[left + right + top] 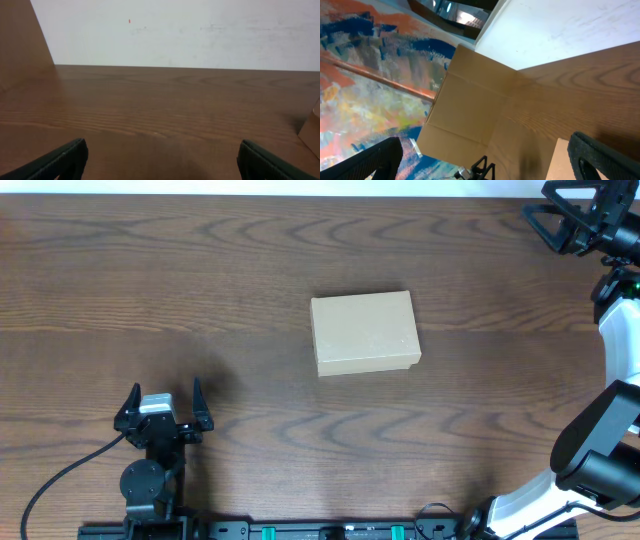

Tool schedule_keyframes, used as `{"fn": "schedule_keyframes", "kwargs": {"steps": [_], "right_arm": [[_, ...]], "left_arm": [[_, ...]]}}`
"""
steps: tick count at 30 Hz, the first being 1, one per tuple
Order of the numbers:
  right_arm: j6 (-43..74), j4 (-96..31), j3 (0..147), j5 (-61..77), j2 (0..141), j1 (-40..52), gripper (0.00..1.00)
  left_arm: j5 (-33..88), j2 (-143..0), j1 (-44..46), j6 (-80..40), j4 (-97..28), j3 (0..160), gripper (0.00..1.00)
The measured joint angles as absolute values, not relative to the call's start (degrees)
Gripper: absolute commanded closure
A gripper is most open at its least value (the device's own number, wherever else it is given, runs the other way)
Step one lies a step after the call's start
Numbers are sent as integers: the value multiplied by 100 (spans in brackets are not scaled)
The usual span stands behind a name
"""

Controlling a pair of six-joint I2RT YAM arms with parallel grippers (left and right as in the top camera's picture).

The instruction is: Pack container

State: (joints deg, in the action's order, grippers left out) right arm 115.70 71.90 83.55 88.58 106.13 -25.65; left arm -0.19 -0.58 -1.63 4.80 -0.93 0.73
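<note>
centrally, container (365, 332) on wood table (200, 280), white wall (200, 30)

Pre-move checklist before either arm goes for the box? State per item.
1. Container flat on the table, mid-table: ok.
2. Lid open for packing: not ok, flap is shut.
3. Lid's hinge side known: cannot tell from overhead.
4. Left gripper open and empty: ok.
5. Right gripper open and empty, at the far right corner away from the container: ok.
6. Items to pack located: not ok, none show in any view.
</note>
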Motion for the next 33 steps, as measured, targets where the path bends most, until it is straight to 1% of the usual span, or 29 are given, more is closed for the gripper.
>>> {"fn": "schedule_keyframes", "kwargs": {"steps": [13, 16, 18, 21, 26, 28, 29, 30, 33], "right_arm": [[11568, 7190, 8355, 8858, 10613, -2565, 1], [11260, 7188, 8355, 8840, 10613, -2565, 1], [10641, 7201, 8355, 8759, 10613, -2565, 1], [9345, 7192, 8355, 8615, 10593, -2541, 1], [6663, 7179, 8348, 8525, 10261, -2355, 1], [5393, 7061, 8348, 8611, 9946, -2226, 1], [5207, 7041, 8348, 8641, 9883, -2202, 1], [4333, 6775, 8348, 8750, 9588, -2121, 1], [2910, 5745, 8350, 8851, 9008, -2049, 1]], "left_arm": [[-19, -58, -163, 480, -97, 78, 5], [-19, -58, -163, 480, -99, 78, 5], [-19, -58, -163, 480, -99, 78, 5], [-19, -58, -163, 478, -102, 78, 5], [-19, -58, -167, 480, -102, 78, 5], [-19, -58, -167, 480, -102, 78, 5], [-19, -58, -167, 480, -102, 78, 5], [-19, -58, -167, 480, -102, 78, 5], [-19, -58, -167, 480, -102, 78, 5]]}}
